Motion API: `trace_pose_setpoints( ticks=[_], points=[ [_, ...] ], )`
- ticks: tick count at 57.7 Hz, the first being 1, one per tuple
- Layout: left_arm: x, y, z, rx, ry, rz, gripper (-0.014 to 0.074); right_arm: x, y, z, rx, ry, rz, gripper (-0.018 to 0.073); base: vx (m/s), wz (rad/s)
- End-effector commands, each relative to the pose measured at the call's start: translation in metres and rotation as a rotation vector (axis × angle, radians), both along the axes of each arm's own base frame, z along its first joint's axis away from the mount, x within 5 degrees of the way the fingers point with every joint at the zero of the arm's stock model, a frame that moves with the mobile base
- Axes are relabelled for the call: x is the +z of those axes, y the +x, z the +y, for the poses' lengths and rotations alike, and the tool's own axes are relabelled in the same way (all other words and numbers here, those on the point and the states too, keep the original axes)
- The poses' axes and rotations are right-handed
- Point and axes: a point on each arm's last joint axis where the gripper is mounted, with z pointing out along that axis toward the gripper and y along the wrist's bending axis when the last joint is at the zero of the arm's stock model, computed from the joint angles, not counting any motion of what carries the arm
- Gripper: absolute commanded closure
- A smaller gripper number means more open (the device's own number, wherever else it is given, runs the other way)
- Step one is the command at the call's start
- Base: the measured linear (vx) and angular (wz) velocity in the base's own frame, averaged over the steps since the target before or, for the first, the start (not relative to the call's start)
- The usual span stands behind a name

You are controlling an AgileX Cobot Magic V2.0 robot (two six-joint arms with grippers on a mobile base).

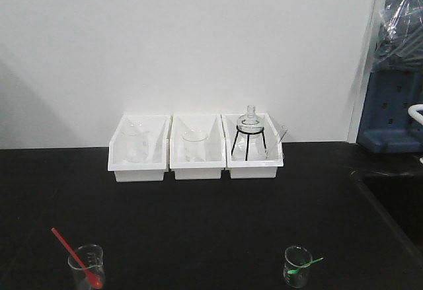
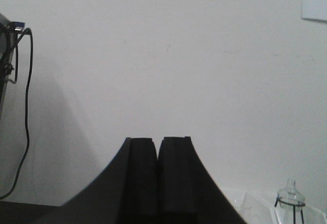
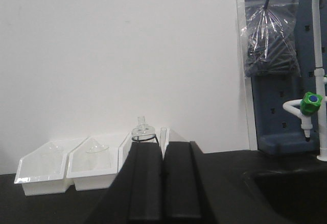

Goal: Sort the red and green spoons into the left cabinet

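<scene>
A red spoon (image 1: 75, 255) leans in a small glass beaker (image 1: 86, 267) at the front left of the black table. A green spoon (image 1: 303, 265) lies across another small beaker (image 1: 297, 266) at the front right. Three white bins stand at the back; the left bin (image 1: 138, 148) holds a glass beaker. Neither gripper shows in the front view. My left gripper (image 2: 157, 141) is shut and empty, facing the white wall. My right gripper (image 3: 163, 145) is shut and empty, facing the bins (image 3: 92, 165).
The middle bin (image 1: 196, 148) holds a beaker. The right bin (image 1: 253, 146) holds a flask on a black wire stand. A sink (image 1: 396, 204) with a faucet (image 3: 311, 104) lies at the right. A blue pegboard (image 3: 278, 76) with a plastic bag stands behind it.
</scene>
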Motion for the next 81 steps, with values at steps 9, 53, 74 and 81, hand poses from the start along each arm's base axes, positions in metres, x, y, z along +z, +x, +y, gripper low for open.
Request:
trace_pose_setpoints(
  ticks=[9, 53, 74, 81],
  points=[
    [0.036, 0.010, 0.001, 0.060, 0.149, 0.211, 0.0603, 0.030, 0.033, 0.002, -0.011, -0.005, 0.053, 0.0547, 0.00, 0.00],
    [0.013, 0.050, 0.003, 0.045, 0.145, 0.490, 0.0372, 0.009, 0.081, 0.002, -0.032, 0.084, 0.211, 0.0240, 0.00, 0.00],
    [0.016, 0.063, 0.001, -0.001, 0.012, 0.447, 0.0256, 0.009, 0.082, 0.001, -0.040, 0.088, 0.179, 0.0212, 0.00, 0.00],
    [0.009, 0.076, 0.001, -0.024, -0.096, 0.514, 0.0243, 0.003, 0.087, 0.002, -0.042, 0.086, 0.217, 0.0212, 0.00, 0.00]
  ],
)
